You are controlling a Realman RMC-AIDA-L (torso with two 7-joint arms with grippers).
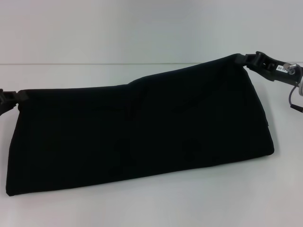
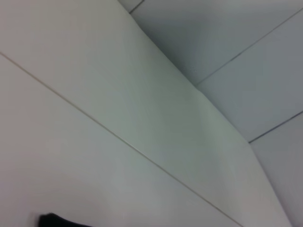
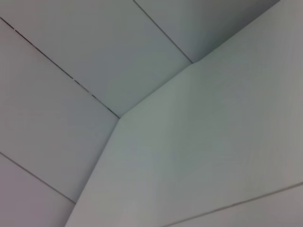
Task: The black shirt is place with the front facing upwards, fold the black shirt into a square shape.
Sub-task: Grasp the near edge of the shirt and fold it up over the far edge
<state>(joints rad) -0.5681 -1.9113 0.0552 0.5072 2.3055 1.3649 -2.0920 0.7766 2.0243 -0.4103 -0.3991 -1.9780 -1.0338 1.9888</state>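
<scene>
The black shirt [image 1: 142,132] hangs as a wide band stretched between my two grippers in the head view, its lower edge resting on the white table [image 1: 151,208]. No lettering shows on it. My left gripper [image 1: 16,97] holds the shirt's upper left corner. At the upper right corner my right gripper [image 1: 247,60] is shut on the cloth and stands higher, so the top edge slopes up to the right. Both wrist views show only white wall panels; a dark scrap of the shirt [image 2: 54,220] sits at the edge of the left wrist view.
A white wall [image 1: 142,28] rises behind the table. Bare table lies in front of the shirt and behind it. A cable [image 1: 293,99] hangs off the right arm.
</scene>
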